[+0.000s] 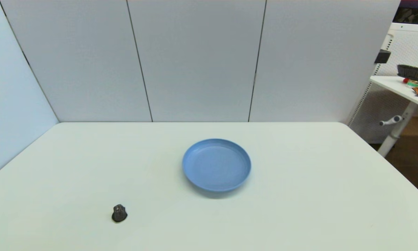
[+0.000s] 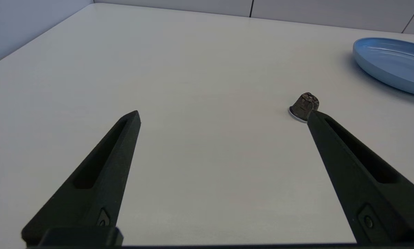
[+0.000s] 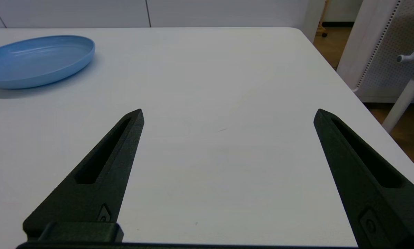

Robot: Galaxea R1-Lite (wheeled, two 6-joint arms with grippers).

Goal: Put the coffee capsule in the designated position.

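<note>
Capsule first: coffee capsule [image 1: 119, 213] sitting on the white worktop [image 1: 299, 209], well to the left of the blue plate [image 1: 216, 165] and nearer the robot than it, resting apart from it with bare surface between. Standing with wider rim down and crumpled dark top up, tilting slightly, as the left wrist view [image 2: 304, 107] is showing.

Left gripper [image 2: 224, 116] hovering above the worktop short of the capsule, fingers spread wide and holding nothing; one black fingertip [image 2: 316, 117] lying just in front of the capsule in that view, contact not being clear. Not appearing in the head view.

Blue plate lying flat around the middle of the worktop, carrying nothing, its rim [image 2: 383, 65] showing beyond the capsule in the left wrist view.

Right gripper [image 3: 228, 116] hanging over bare worktop to the right of the plate [image 3: 37, 60], well apart from it, fingers likewise spread wide and gripping nothing.

Further right of the plate, past the worktop's edge, a second white table [image 1: 401, 87] bearing a dark basket [image 1: 412, 72] and a few small colourful items.
</note>
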